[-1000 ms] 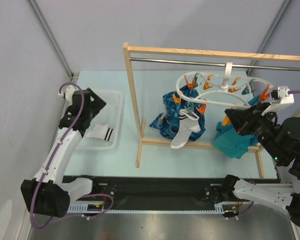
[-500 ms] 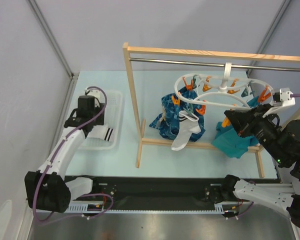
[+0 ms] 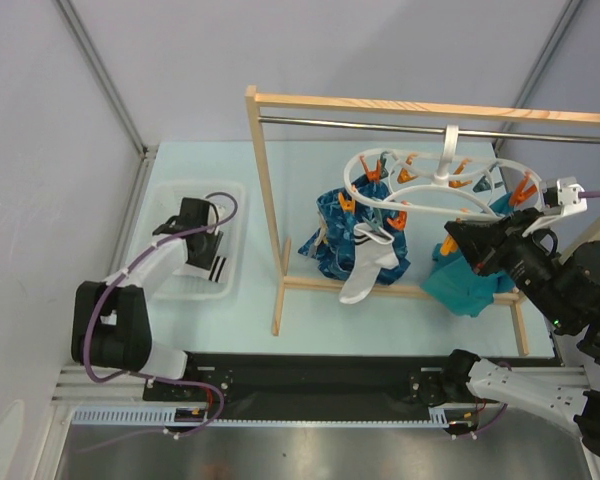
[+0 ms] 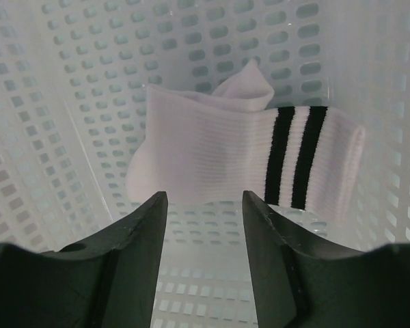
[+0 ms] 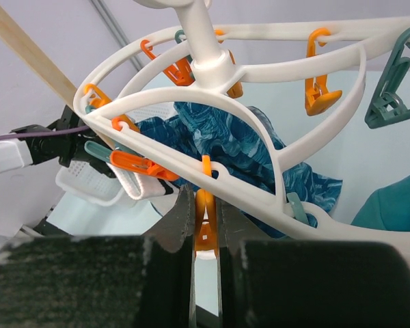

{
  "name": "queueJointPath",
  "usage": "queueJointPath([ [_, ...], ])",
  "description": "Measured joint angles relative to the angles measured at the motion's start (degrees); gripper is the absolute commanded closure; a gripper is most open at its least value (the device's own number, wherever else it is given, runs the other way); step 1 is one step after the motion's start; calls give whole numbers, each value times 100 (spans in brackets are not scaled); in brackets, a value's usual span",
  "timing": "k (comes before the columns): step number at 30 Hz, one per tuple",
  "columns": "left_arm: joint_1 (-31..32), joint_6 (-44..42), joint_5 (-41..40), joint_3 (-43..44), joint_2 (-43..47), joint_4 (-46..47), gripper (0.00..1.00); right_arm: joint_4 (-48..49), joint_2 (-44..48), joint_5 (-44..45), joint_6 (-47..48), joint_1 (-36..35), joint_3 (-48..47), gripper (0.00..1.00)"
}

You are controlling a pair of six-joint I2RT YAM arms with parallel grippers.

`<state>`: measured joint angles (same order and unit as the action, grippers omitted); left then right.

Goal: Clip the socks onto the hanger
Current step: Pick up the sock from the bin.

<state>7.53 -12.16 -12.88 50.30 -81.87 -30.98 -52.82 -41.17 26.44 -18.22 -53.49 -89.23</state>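
The left gripper [image 4: 203,199] points down into a white perforated basket [image 4: 51,102], its two dark fingers [image 4: 140,256] spread apart with nothing between them. A white sock with two black cuff stripes [image 4: 225,150] lies flat on the basket floor just beyond the fingertips. Its lower edge lines up with the gap between them and its striped cuff lies off past the right-hand finger. The right gripper [image 5: 203,220] is raised under the white oval hanger [image 5: 260,33], its fingers drawn close and pinched on an orange clip [image 5: 205,236] that hangs from the ring directly above them. To the left of these fingers a second striped sock [image 3: 365,268] hangs from another clip on the hanger. Beyond the fingers, under the rings, hangs a blue patterned cloth [image 5: 249,140], and a teal garment [image 5: 393,198] shows off to their right. The hanger's hook sits over the metal rail of a wooden rack [image 3: 265,200].
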Motion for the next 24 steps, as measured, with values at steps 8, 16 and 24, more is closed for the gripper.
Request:
queueJointPath([
  [8,50,9,282,85,-461,68,47,4,46,-17,-7,0,13,100],
  [16,17,37,284,216,-979,140,76,4,46,-24,-15,0,13,100],
  [24,-120,125,317,216,-881,125,100,11,28,-44,-37,0,13,100],
])
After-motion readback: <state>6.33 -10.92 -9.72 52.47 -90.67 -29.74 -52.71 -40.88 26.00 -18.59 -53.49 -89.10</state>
